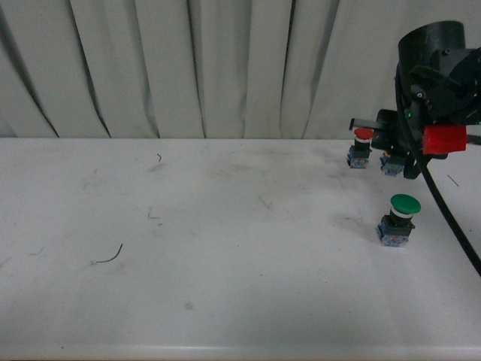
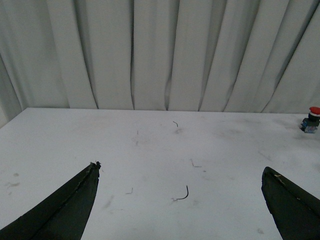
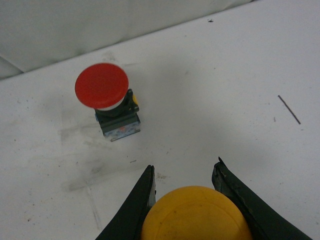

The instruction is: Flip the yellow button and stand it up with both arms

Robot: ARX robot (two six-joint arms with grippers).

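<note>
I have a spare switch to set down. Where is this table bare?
Bare: the table at left and middle, from the curtain forward, except wire scraps. Crowded: the right, with red button, green button and right gripper around yellow button.

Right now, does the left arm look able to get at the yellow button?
Probably not easily. The right tool sits around the yellow button, its fingers on both sides, and the red button stands close by. The left tool is open, away across the table.
</note>
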